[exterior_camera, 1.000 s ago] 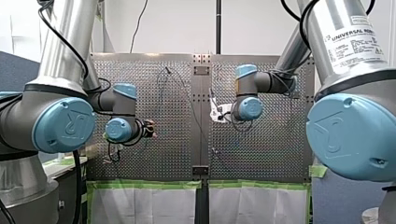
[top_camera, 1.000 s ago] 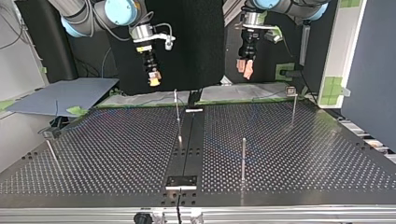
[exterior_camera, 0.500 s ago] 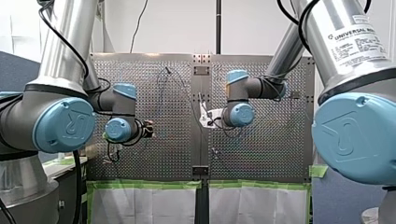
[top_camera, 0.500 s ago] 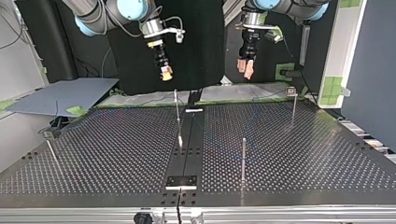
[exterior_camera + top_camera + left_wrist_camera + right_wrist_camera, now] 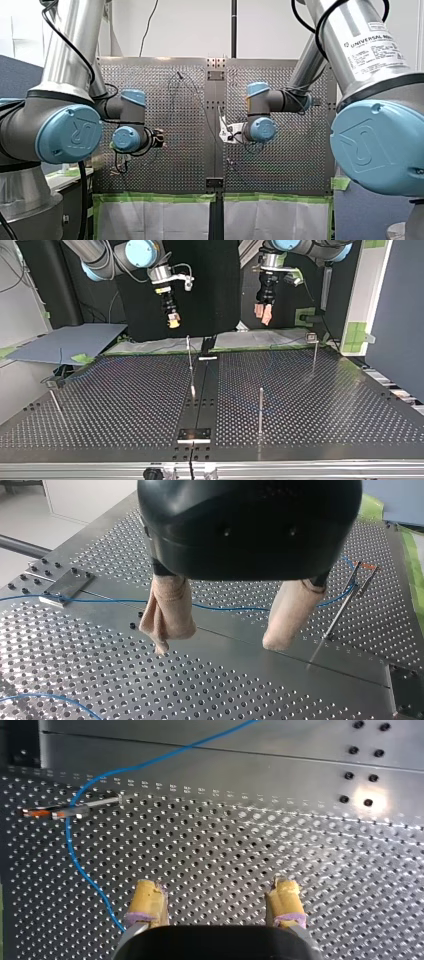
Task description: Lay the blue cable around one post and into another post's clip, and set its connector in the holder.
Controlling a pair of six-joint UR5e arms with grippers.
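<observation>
My right gripper [image 5: 173,320] has swung in toward the middle of the table [image 5: 100,405] and then eased back a touch. It now hangs in the air above the far edge, short of the middle post [image 5: 189,352]. My left gripper [image 5: 263,314] has not stirred and hangs high at the top view's right.

My right jaws are spread. The yellow pads [image 5: 150,901] stand well apart with only bare table between them. My left jaws are spread too, and the beige pads [image 5: 169,611] hold nothing.

The cable [image 5: 82,865] lies loose on the table. In my right wrist view it starts just beside one pad, curves past the orange-tipped post [image 5: 75,811], then runs off over the plain strip. Whether it touches that post or only crosses it, I cannot tell. In my left wrist view it runs across the table beyond both pads, toward the same post. I cannot pick out the connector. The clip post [image 5: 314,355] is the orange-tipped one, and I see the cable crossing it.

So I judge the shift to be aiming only. My right arm is lining up over the cable for a pick, and the routing is already under way. The cable sits outside my right jaws, so I would have to sidle over it and come down before closing.
</observation>
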